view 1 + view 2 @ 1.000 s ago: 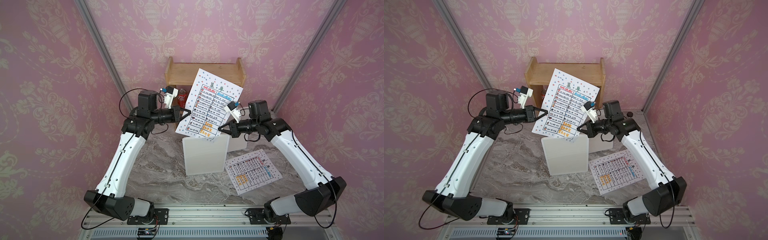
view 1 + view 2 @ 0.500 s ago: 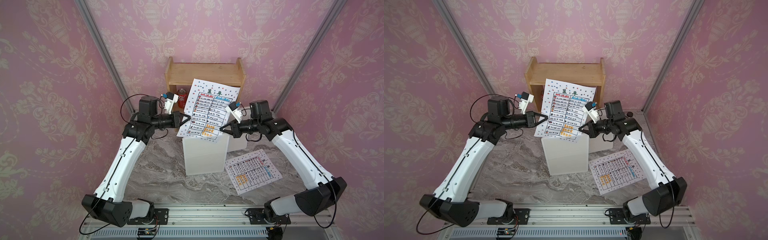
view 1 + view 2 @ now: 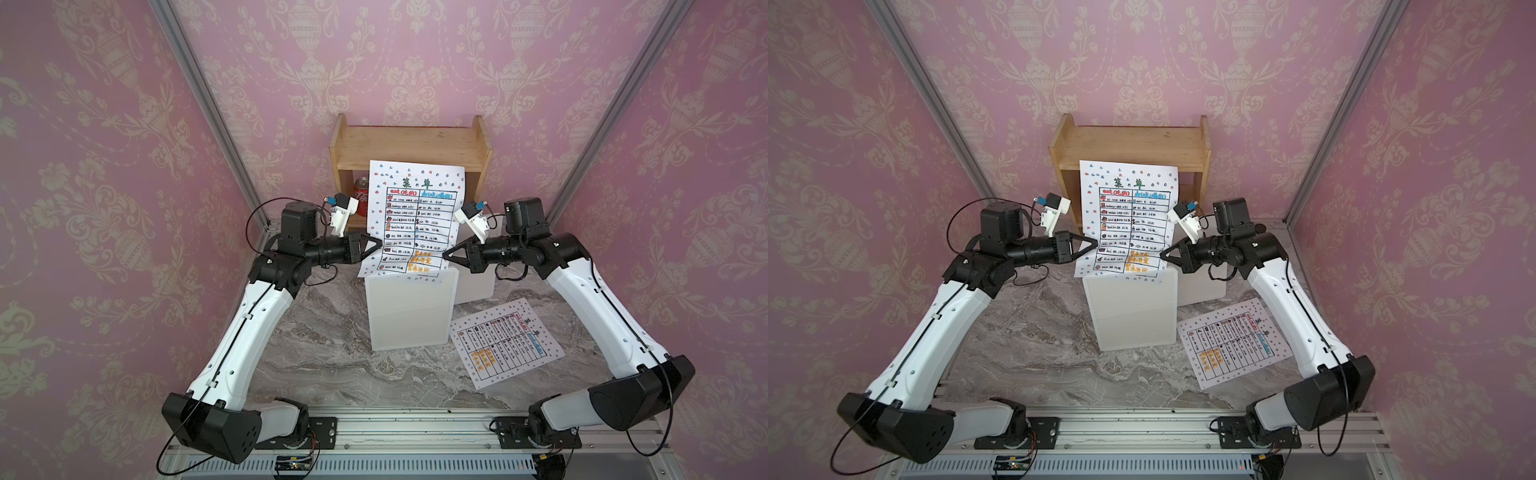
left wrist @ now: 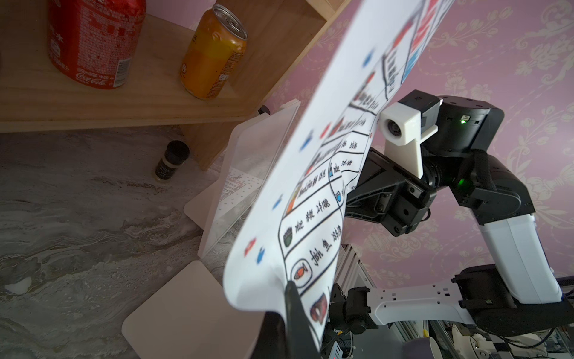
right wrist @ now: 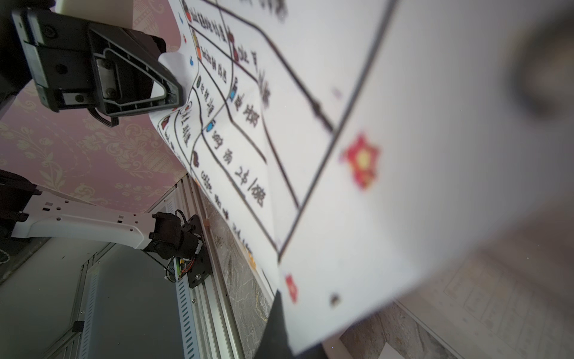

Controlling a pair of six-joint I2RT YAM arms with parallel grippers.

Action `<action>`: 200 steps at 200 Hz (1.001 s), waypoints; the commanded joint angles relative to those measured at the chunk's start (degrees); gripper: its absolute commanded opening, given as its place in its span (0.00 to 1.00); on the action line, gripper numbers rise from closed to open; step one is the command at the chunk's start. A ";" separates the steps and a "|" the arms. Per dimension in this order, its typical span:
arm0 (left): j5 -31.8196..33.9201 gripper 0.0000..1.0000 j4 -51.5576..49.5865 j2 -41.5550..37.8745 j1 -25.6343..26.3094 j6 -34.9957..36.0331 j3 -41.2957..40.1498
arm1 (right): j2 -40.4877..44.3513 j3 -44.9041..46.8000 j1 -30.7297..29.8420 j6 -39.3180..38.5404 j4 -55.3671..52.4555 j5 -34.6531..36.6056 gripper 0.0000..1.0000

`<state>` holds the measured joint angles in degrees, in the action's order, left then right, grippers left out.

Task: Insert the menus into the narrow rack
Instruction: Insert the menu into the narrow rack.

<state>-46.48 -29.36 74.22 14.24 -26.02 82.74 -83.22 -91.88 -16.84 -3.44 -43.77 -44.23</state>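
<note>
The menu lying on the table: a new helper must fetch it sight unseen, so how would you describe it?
Start at the grey marble table and find the white rack standing at its middle. Beside the rack, on the right arm's side, the menu lies flat and askew; the other menu is held upright over the rack.

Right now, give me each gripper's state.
Left gripper: shut on one side edge of the upright white paper menu with the black-ruled table.
Right gripper: shut on that menu's opposite edge.
</note>
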 commanded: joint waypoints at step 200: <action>-0.02 0.21 -0.48 -3.66 1.83 4.28 -4.49 | -0.74 -2.77 4.27 -3.39 -1.40 -0.66 0.00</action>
<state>-46.57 -28.25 71.33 16.21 -23.31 77.62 -83.44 -92.86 -14.13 -5.63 -44.51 -45.58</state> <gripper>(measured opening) 0.168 0.058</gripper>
